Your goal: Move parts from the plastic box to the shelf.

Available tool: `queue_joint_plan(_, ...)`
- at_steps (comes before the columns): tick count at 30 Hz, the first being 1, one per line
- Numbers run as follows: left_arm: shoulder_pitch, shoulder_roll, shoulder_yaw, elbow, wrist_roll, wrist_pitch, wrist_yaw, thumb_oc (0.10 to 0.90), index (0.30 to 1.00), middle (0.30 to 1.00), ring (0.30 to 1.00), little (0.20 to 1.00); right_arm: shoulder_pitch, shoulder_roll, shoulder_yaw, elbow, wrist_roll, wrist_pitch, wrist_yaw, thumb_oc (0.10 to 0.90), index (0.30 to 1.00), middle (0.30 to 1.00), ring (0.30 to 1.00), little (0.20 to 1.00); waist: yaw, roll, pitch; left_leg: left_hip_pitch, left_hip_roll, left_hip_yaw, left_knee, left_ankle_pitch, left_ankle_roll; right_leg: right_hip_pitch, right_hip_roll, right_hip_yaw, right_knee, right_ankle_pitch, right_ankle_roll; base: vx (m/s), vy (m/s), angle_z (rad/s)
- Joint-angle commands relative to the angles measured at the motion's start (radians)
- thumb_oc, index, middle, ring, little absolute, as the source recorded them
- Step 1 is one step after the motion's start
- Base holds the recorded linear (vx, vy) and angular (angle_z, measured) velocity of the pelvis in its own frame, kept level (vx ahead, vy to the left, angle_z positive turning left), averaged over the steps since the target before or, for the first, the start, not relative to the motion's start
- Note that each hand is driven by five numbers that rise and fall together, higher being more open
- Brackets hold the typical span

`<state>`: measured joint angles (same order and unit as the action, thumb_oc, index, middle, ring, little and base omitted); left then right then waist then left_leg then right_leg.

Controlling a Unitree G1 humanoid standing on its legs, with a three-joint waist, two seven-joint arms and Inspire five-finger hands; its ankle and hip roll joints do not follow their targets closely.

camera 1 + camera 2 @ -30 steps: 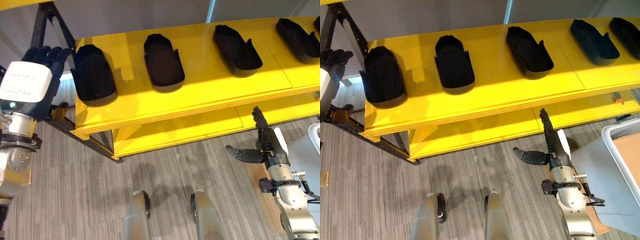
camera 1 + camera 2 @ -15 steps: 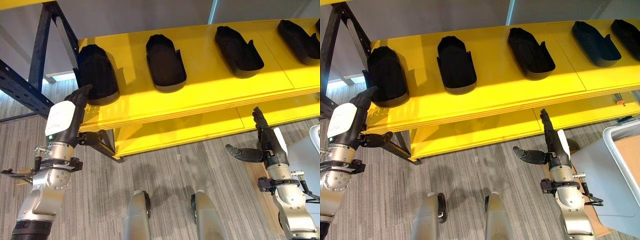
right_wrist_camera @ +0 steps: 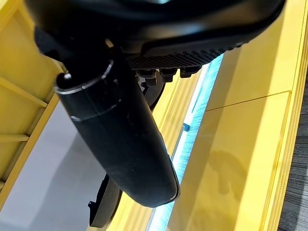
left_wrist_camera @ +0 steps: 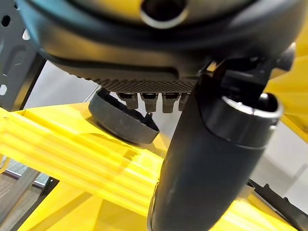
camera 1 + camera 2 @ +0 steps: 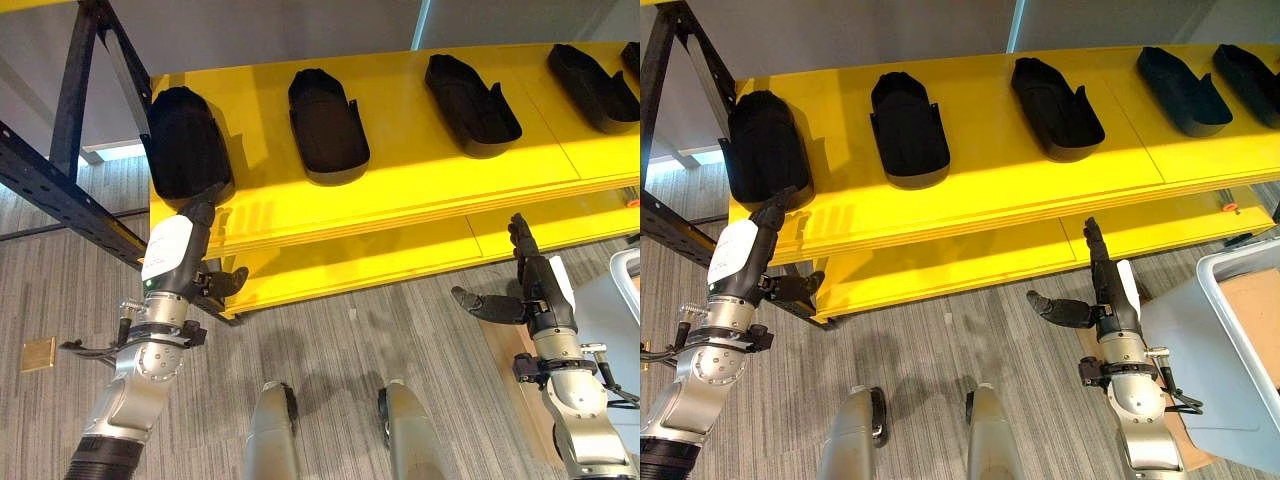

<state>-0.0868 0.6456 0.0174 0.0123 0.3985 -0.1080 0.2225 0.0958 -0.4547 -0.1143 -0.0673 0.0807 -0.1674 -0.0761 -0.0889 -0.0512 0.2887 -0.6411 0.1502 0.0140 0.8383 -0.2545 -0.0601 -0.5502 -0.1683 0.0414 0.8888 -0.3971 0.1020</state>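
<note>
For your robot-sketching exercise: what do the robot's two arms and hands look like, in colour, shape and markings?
Both arms are silver-grey, rounded metal segments with a ringed wrist joint. The left hand is dark with a white panel on its back; the right hand is dark and slender with a white strip along its side.

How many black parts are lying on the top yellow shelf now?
5, in a row on the shelf: far-left part, second part, middle part, fourth part, far-right part, cut by the frame; more may be hidden.
</note>
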Motion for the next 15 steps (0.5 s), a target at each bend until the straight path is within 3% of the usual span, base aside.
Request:
queue_joint_plan(1,-0.131,0.009,-0.019,0.005,0.008,-0.025,0.085,0.900,1.000,1.000,1.000,1.000,-0.087,-0.035,-0.016,-0.075,0.005,-0.093,-0.051,0.900,1.000,1.000,1.000,1.000,-0.009,0.005,-0.058,0.028,0.056,-0.066,-0.039,-0.005,-0.005,0.096,-0.053,0.023,-0.139,0.065,-0.023,0.00,0.000,0.00)
queue_joint_plan(15,-0.213,0.011,-0.086,0.152,0.047,0.016,0.093,0.900,1.000,1.000,1.000,1.000,-0.075,-0.035,-0.003,-0.079,0.008,-0.093,-0.054,0.900,1.000,1.000,1.000,1.000,-0.022,0.002,-0.063,0.028,0.059,-0.066,-0.031,-0.008,-0.005,0.090,-0.049,0.030,-0.131,0.063,-0.021,0.00,0.000,0.00)
